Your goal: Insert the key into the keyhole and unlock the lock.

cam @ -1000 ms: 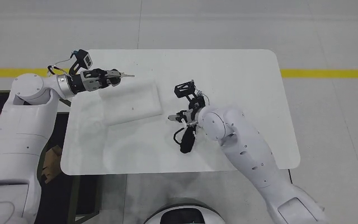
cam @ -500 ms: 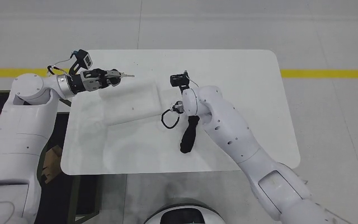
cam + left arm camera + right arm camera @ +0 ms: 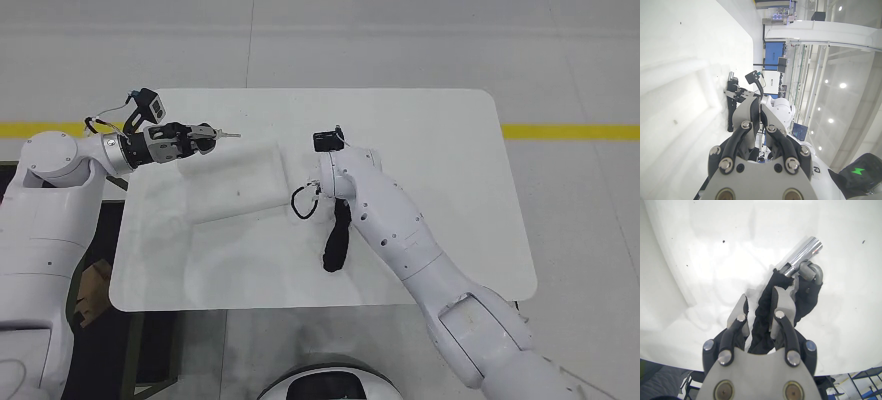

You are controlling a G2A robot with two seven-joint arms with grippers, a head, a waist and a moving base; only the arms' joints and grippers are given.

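We judge the task to be at an early stage: the key (image 3: 229, 134) is held but not yet inserted. The left gripper (image 3: 759, 102) is pressed together on the key at the upper left of the top view, well apart from the cable lock (image 3: 335, 248) near the centre. The right gripper (image 3: 762, 300) stands apart, astride the lock's black sleeve. The shiny lock cylinder (image 3: 804, 254) lies on the table (image 3: 440, 140); we cannot make out the keyhole.
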